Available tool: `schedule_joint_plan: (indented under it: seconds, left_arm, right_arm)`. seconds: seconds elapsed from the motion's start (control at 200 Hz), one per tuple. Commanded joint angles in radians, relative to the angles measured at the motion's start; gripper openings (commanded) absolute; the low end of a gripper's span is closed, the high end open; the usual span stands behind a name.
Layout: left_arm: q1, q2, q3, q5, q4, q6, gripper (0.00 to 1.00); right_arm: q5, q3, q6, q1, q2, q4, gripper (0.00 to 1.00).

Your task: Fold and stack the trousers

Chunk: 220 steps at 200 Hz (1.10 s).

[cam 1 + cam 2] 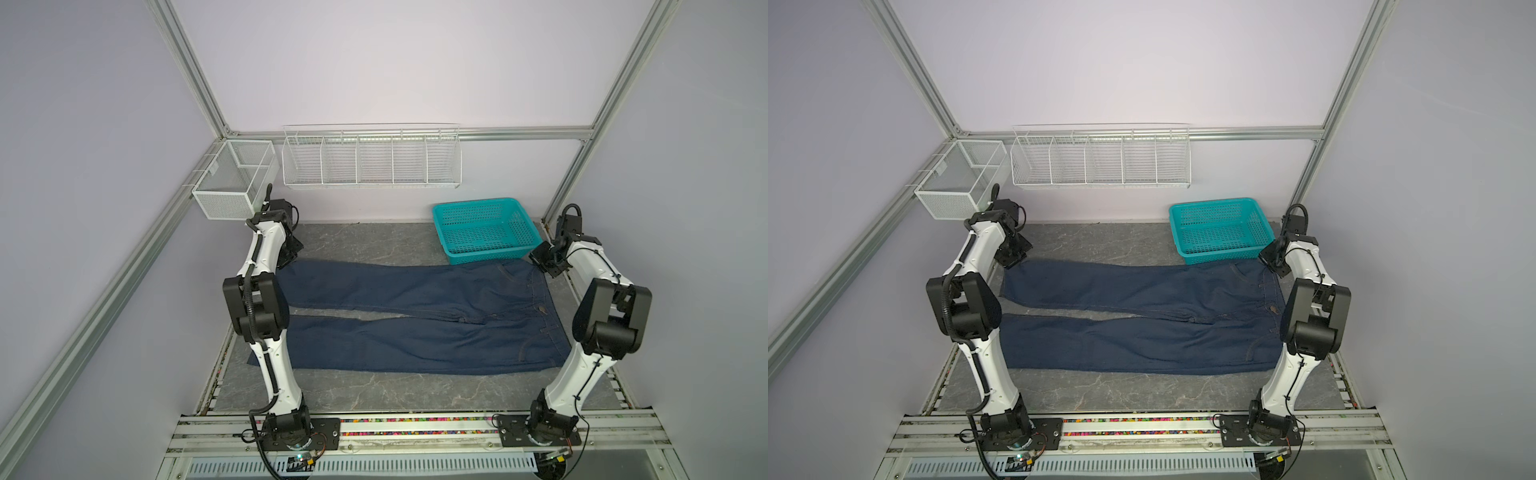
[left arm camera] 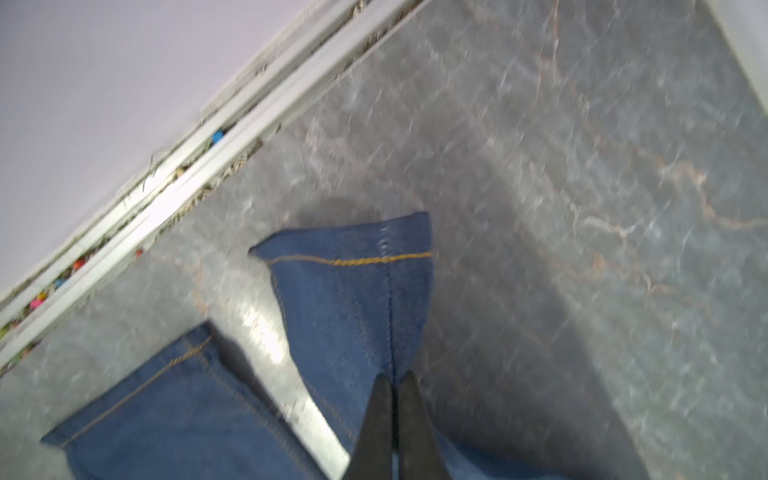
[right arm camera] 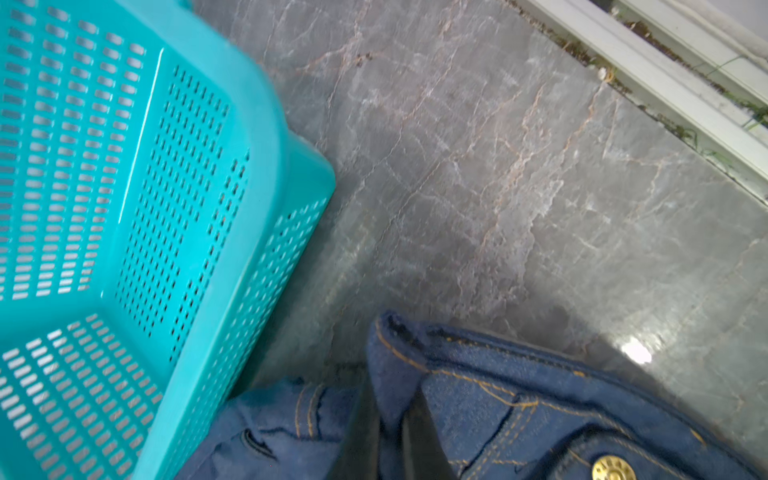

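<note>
Hidden behind left arm (image 1: 257, 307) at 9 o'clock: hems of trousers (image 1: 415, 345). Cut off in right wrist view: basket (image 3: 282, 158).

Dark navy trousers (image 1: 415, 320), spread flat on the table, legs leftward, waistband rightward, orange stitching

Both top views look steeply down from the front over the whole tabletop (image 1: 374, 390); wrist views sit close above the trousers' (image 2: 353, 311) ends.

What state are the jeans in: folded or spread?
Spread. The jeans lie full length across the table, legs side by side with a gap between; no fold shows.
</note>
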<state>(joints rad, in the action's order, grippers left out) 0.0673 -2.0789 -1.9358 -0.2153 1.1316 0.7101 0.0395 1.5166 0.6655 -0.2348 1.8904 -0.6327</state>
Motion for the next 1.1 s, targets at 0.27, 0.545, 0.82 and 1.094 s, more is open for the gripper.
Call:
schedule_joint_plan:
  seconds: [0.27,0.545,0.82,1.094]
  left_arm:
    - [-0.021,0.352,0.347,0.088,-0.016,0.009,0.0]
    - [-0.103,0.539,0.664,0.173,-0.023,0.026,0.0]
    - [-0.124,0.571,0.942,0.215,-0.137,0.023,0.0]
    - [-0.124,0.436,1.019,0.223,-0.308,-0.006,0.0]
  right_arm:
    - [0.155,-0.245,-0.045,0.009,-0.294,0.014,0.07]
    - [0.197,-0.532,-0.059,0.015,-0.516,-0.062,0.06]
    - [0.186,-0.755,-0.054,0.051,-0.571,-0.024,0.06]
    - [0.146,-0.804,-0.051,0.088,-0.44,0.107,0.06]
